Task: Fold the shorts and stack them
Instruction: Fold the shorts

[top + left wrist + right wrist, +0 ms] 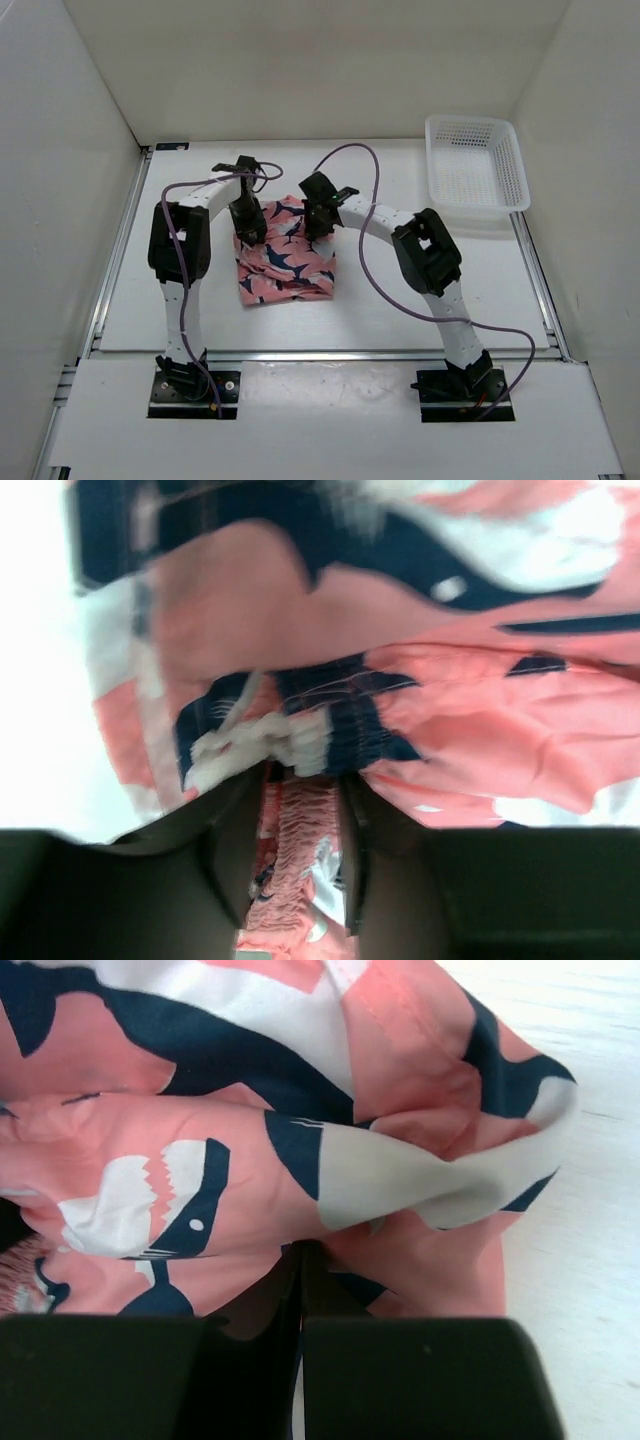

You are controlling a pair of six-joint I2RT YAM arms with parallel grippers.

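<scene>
The shorts [287,265] lie crumpled in a loose heap near the middle of the white table [130,300], between the two arms, pink cloth with navy and white shark shapes showing on top. Both arms reach over to the heap's far edge. The left gripper [248,232] comes down on the far left corner, and from its own wrist camera its fingers [225,850] are partly closed with a ruched strip of the waistband bunched between them, so it has hold of the cloth. The right gripper [318,225] sits at the far right corner, its jaws pressed together, with folds of the fabric drawn in at the tips. A white mesh basket [478,203] stands well apart at the table's far right corner.
</scene>
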